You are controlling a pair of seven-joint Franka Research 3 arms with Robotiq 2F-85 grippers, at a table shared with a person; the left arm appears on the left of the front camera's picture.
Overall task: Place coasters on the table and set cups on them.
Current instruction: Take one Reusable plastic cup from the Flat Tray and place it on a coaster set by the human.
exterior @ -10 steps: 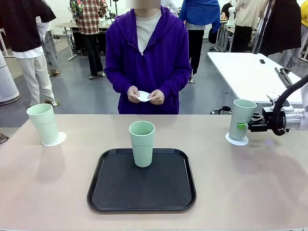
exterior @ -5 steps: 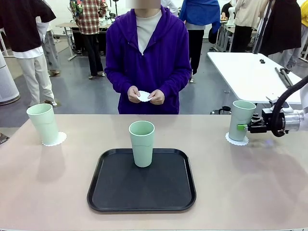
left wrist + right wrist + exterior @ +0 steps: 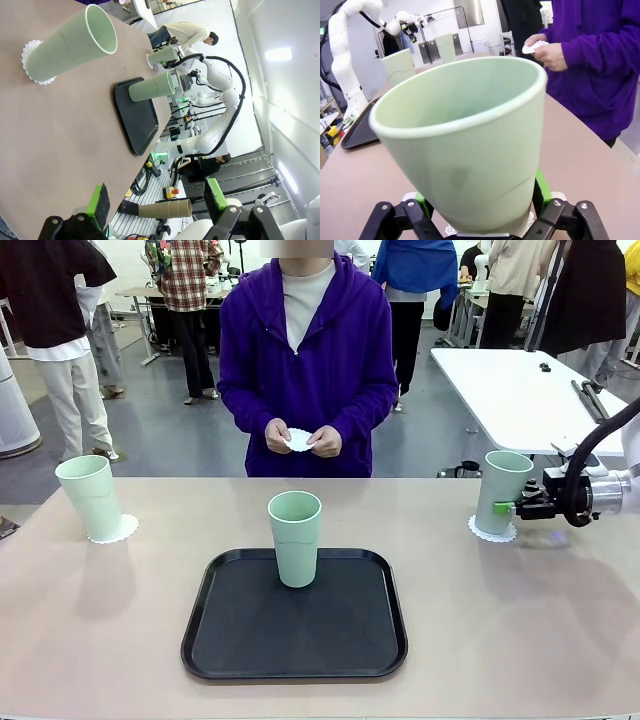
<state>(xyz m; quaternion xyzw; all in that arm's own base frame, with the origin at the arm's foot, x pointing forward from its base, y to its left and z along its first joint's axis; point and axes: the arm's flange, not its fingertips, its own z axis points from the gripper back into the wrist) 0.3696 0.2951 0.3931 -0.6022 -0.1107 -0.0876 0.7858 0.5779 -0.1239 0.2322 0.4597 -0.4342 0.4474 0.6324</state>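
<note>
Your right fingers (image 3: 541, 191) flank the base of the cup (image 3: 465, 145); grasping or already released, I cannot tell. The cup has sunk slightly and now stands on its coaster (image 3: 492, 532) on the worktop (image 3: 520, 620). The last cup (image 3: 295, 538) waits on the tray (image 3: 215, 645).

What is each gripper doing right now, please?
Left gripper: open, empty.
Right gripper: fingers either side of the cup on its coaster; clamped or loose cannot be told.
Person's hands: holding another coaster.

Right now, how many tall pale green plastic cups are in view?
3 cups: one on a white paper doily at left, one on the black tray, one on a doily at right, between the right gripper's fingers.
</note>
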